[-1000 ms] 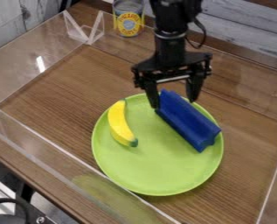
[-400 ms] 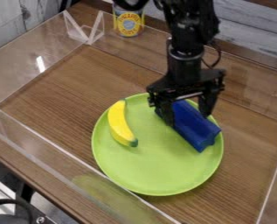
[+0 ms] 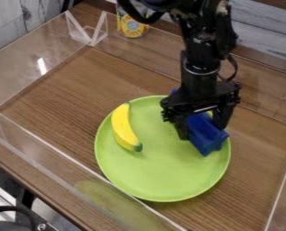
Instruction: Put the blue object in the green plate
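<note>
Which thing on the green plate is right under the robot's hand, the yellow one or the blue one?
The blue block. The open hand straddles it, while the yellow banana lies apart on the plate's other side.

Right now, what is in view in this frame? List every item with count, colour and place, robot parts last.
blue object: one, dark blue, lying on the right part of the green plate, between the pincer's fingers.
banana: one, yellow, lying on the left part of the plate.
green plate: one, lime green, on the table near the front.
can: one, yellow with a label, at the back of the table.
table: one, brown wood, with clear panels around its edges.
robot arm: one, black, reaching down from the top.
pincer: one, black, open, pointing down astride the blue object.
</note>
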